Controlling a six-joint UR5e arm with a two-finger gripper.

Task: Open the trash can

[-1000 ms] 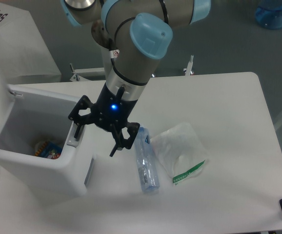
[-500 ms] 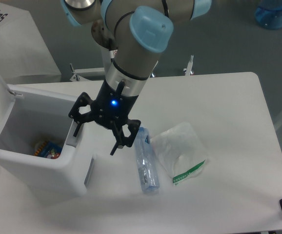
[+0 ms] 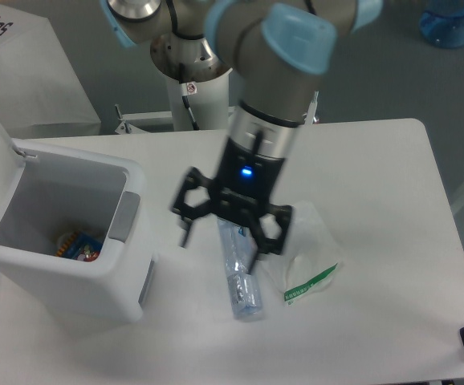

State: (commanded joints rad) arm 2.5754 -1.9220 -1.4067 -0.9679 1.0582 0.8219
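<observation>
The trash can point(image 3: 63, 233) sits at the table's left edge, lid up, interior exposed. To its right, clear of its grey button strip point(image 3: 123, 216), hangs the gripper point(image 3: 220, 241), fingers spread wide and empty, over a plastic bottle point(image 3: 238, 277).

The trash can point(image 3: 63, 241) sits left on the surface point(image 3: 376, 200); right of it lie a bottle point(image 3: 240, 277), then a bag point(image 3: 308, 257).
</observation>
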